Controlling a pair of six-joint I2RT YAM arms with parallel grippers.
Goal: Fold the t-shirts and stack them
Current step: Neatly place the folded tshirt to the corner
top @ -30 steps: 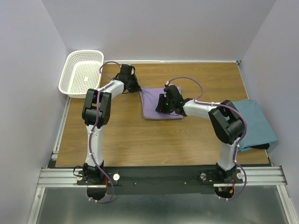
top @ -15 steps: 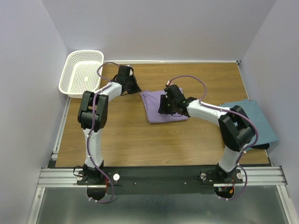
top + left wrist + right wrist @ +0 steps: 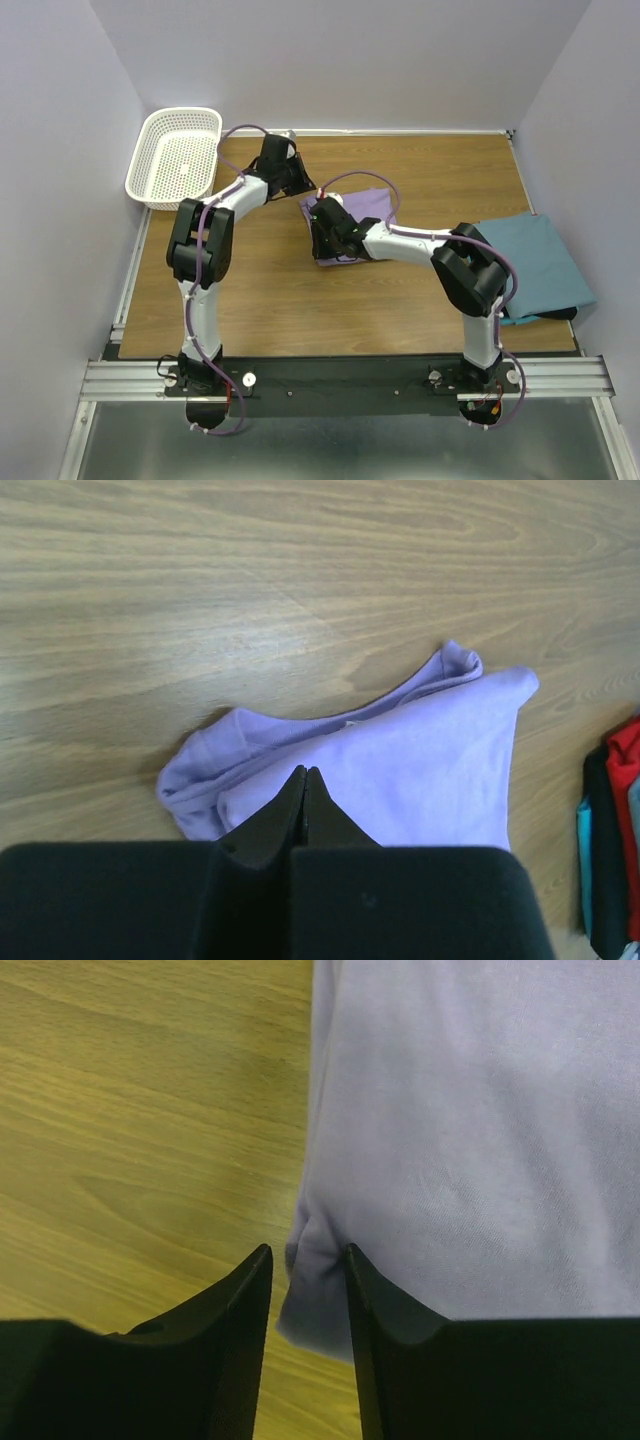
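Top external view puts the lavender-purple short-sleeved cloth t-shirt [image 3: 375, 205] near the middle of the brown wooden table [image 3: 260, 300], folded down to a small rectangle. The teal blue-green cloth t-shirt [image 3: 545, 260] lies flat well apart at the table's right edge, and the white plastic mesh basket [image 3: 175, 155] sits at the far left corner. The left gripper [image 3: 305, 780] has its 2 fingers pressed together with nothing between them. Its tip sits over the lavender shirt's edge, hovering clear of the cloth. The right gripper [image 3: 307, 1255] has its jaws partway apart, astride a puckered corner of the same shirt. A sliver of wood shows beside one finger, so I cannot tell whether the cloth is actually pinched. The shirt looks light, limp and without any stiffness of its own, so it will likely sag and lose its fold wherever it is unsupported. Its layers probably slide over one another, and the bundle should drag easily across the smooth wood. A bite on the top layer alone would likely peel the fold open. The better hold is probably deep on a folded edge or corner, through every layer at once, ideally at 2 corners so the rectangle travels flat toward the teal shirt
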